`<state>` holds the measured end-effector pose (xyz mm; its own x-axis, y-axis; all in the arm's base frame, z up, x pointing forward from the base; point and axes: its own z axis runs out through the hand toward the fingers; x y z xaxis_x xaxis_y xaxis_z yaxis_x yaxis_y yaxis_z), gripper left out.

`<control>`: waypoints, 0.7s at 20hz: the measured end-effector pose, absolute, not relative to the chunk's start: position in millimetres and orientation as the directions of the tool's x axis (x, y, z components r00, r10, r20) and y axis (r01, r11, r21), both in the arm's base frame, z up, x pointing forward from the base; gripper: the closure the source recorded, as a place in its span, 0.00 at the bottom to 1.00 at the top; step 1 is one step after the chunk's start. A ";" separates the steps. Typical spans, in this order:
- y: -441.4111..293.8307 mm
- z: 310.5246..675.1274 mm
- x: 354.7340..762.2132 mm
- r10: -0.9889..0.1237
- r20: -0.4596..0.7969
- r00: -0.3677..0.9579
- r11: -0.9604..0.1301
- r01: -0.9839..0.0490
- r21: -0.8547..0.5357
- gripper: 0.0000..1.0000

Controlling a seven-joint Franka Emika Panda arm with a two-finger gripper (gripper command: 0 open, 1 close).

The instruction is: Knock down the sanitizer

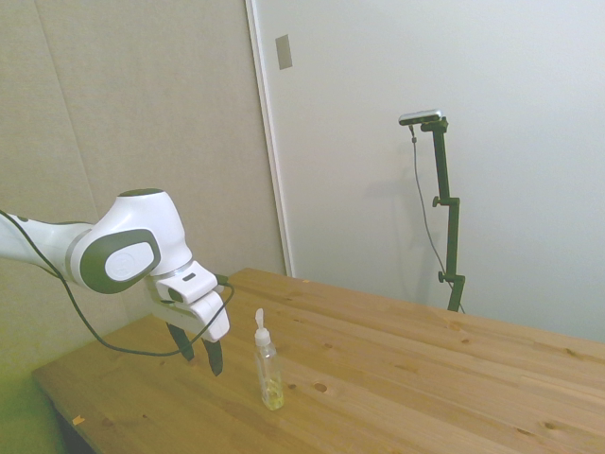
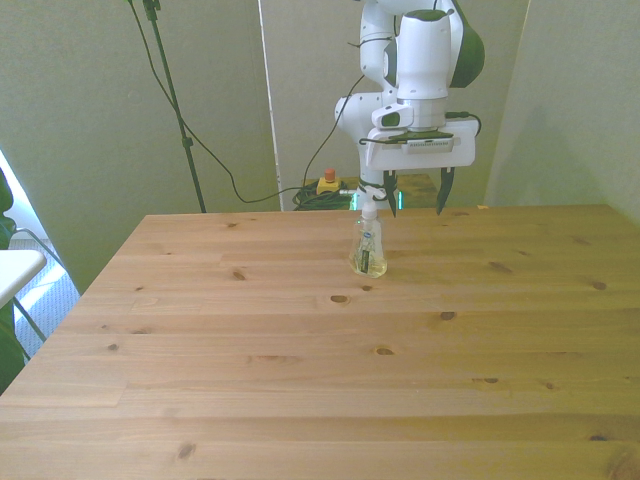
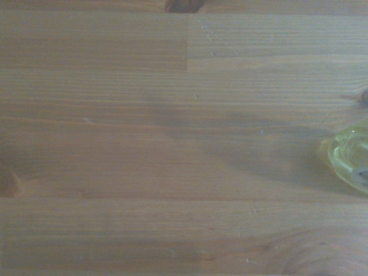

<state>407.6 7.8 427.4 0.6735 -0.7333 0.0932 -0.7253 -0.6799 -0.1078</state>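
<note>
A small slim clear plastic sanitizer bottle with a white pointed pump top and a little yellowish liquid at its bottom is seen standing upright on the pale knotty wooden table. In the front view the sanitizer bottle is placed on the table toward the far edge, a little to the front view's right of centre.

The white arm's two-finger gripper is held low beside the bottle, its dark fingers pointing down at the boards. In the side view the fingertips are seen just above the table surface, near the bottle but apart from it, on the side toward the arm. In the front view the gripper is seen behind the bottle; its fingers are spread wide apart, with nothing between them. The finger at the front view's left is lined up just behind the pump top; contact cannot be judged from this angle. The other finger is well off to the front view's right of the bottle.

In the wrist view mostly bare wood grain is shown, with the yellow-tinted base of the bottle caught at the frame's edge, blurred.

A black cable is draped from the arm's forearm down to the gripper's body.
</note>
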 end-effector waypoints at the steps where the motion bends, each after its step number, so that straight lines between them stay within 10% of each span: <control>1: 7.8 427.3 407.9 -0.733 0.093 0.674 -0.680 -0.725 -0.107 0.00; 6: 6.6 420.7 404.5 -0.735 0.085 0.673 -0.678 -0.729 -0.093 0.00; 7: 4.8 420.4 403.9 -0.738 0.086 0.670 -0.675 -0.732 -0.091 1.00; 14: -15.9 418.9 394.1 -0.767 0.098 0.635 -0.642 -0.762 -0.082 1.00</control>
<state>394.1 -15.9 418.9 0.6346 -0.7665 0.0983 -0.7625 -0.6418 -0.0820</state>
